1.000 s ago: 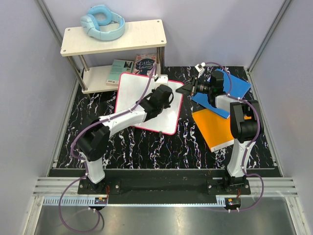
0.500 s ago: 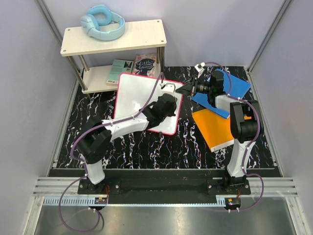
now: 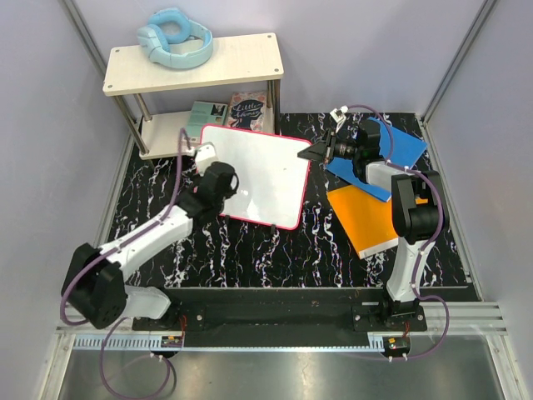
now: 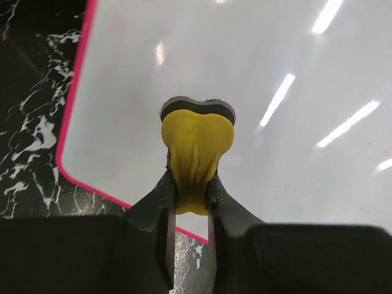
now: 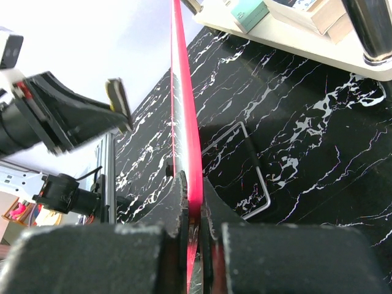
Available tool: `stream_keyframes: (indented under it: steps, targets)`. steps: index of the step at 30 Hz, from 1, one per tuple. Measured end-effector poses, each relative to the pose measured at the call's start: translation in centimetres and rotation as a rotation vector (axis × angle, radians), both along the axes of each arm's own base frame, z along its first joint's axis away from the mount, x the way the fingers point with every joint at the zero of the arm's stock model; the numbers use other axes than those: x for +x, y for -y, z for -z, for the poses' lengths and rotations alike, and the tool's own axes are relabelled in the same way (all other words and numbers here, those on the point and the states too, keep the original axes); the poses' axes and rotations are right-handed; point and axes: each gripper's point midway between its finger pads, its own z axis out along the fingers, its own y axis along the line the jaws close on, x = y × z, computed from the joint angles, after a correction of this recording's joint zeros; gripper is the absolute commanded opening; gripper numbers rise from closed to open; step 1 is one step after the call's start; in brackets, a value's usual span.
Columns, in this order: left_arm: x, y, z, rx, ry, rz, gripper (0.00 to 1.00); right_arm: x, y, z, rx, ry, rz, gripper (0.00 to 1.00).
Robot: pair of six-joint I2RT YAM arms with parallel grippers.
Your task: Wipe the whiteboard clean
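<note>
The whiteboard (image 3: 266, 171), white with a red-pink border, lies tilted at the table's middle; no handwriting shows on it. My left gripper (image 3: 225, 185) is over its left part, shut on a yellow eraser (image 4: 196, 147) with a dark felt face, which is pressed against the board (image 4: 294, 79) near its lower left corner. My right gripper (image 3: 316, 152) is shut on the board's right edge; in the right wrist view the red rim (image 5: 185, 116) runs edge-on between my fingers (image 5: 195, 205). The left gripper with the eraser (image 5: 116, 95) also shows there.
A blue book (image 3: 400, 150) and an orange book (image 3: 366, 218) lie under the right arm. A two-level shelf (image 3: 196, 62) at the back left carries blue headphones (image 3: 173, 37) and books (image 3: 229, 112). A wire stand (image 5: 257, 177) lies under the board.
My left gripper has swept the eraser across the board from its right side to its left side. The right gripper has kept hold of the board's right edge.
</note>
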Motion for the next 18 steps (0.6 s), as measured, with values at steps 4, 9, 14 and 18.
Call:
stream_keyframes:
  steps: [4, 9, 14, 18]
  targets:
    - [-1.1, -5.3, 0.7, -0.067, -0.044, -0.159, 0.00, -0.2, -0.1, 0.0, 0.001, 0.000, -0.012, 0.15]
    - [-3.2, -11.7, 5.7, -0.105, -0.214, -0.353, 0.16, -0.7, -0.3, 0.3, -0.015, 0.036, -0.046, 0.26]
    - [-5.6, -14.0, 7.8, -0.118, -0.293, -0.454, 0.26, -1.5, -0.9, 0.8, -0.026, 0.039, -0.086, 0.28]
    - [-6.1, -15.3, 6.9, -0.142, -0.258, -0.511, 0.36, -1.9, -1.0, 1.1, -0.032, 0.034, -0.103, 0.30]
